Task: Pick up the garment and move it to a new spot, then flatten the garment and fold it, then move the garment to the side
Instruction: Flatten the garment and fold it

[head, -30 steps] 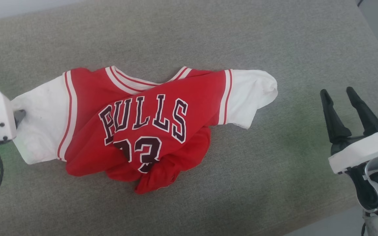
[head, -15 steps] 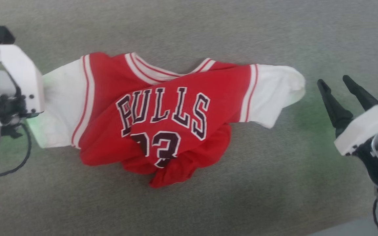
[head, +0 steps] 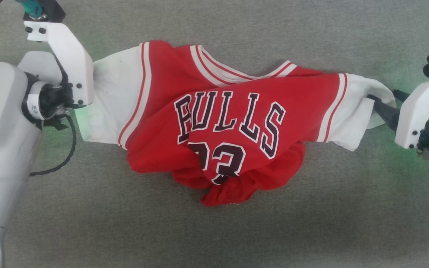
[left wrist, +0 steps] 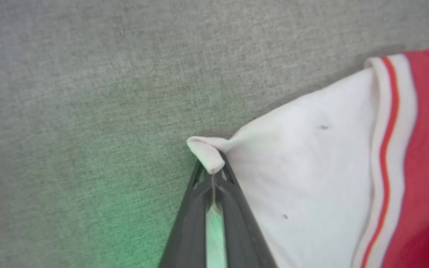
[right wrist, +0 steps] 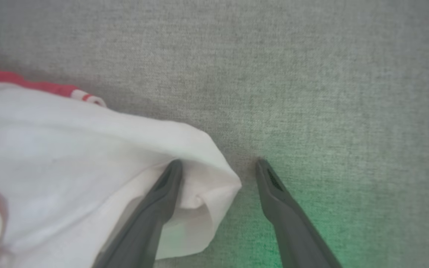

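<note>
Clamps the left hand [left wrist: 212, 175] tight on the garment [head: 229, 123] at its white sleeve tip [left wrist: 207, 152], anchoring one end; straddles the opposite sleeve [right wrist: 88, 156] with the wide-open right hand [right wrist: 219, 163], gripping nothing yet, likely for a two-ended lift; lies rumpled, front up, on the grey tabletop [head: 311, 223]

The head camera looked down over the red-and-white jersey shirt [head: 229, 119]. Wrist cameras sat close at its opposite ends.
</note>
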Motion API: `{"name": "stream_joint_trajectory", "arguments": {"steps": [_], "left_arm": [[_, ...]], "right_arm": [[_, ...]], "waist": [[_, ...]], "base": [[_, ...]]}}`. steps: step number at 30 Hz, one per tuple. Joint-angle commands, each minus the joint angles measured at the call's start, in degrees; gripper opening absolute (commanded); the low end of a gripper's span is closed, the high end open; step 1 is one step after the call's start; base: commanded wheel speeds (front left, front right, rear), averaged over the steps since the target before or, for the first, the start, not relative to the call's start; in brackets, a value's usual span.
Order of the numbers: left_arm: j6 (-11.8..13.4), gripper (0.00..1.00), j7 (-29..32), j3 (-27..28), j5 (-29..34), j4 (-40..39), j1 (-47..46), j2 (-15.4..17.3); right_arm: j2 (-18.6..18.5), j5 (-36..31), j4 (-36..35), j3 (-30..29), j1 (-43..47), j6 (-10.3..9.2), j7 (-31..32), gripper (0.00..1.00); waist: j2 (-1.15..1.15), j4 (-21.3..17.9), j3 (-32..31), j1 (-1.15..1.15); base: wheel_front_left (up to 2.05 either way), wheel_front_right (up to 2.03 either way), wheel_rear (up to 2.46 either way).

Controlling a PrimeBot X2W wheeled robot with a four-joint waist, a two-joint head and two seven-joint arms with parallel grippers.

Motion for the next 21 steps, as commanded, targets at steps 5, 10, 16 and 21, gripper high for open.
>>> {"name": "stream_joint_trajectory", "arguments": {"steps": [5, 10, 16, 21], "left_arm": [[-1.19, 0.0, -1.89, -1.09, -0.29, 4.6, 1.62, -2.28], [-2.19, 0.0, -3.28, -0.36, -0.81, 6.68, 1.32, -1.89], [-3.23, 0.0, -5.19, 0.79, -1.69, 7.18, 0.36, -1.31], [-3.9, 0.0, -6.29, 1.22, -2.05, 6.45, -0.21, -0.56]], "right_arm": [[0.87, 0.65, 5.67, 3.1, 1.14, 0.0, 7.12, 0.0], [-0.59, 1.44, 4.85, 1.98, -0.03, -0.01, 11.69, 0.0], [-1.27, 2.19, 1.67, -0.49, -1.19, 0.0, 16.06, 0.0], [-1.74, 2.54, -1.68, -2.5, -2.51, -0.01, 18.15, 0.0]], "waist": [[0.0, 1.63, -0.49, 0.0], [0.0, 2.12, -2.15, 0.0], [0.0, 2.53, -4.64, 0.0], [0.0, 3.07, -7.26, 0.0]], "base": [[0.0, 0.0, 0.0], [0.0, 0.0, 0.0], [0.0, 0.0, 0.0], [0.0, 0.0, 0.0]]}}
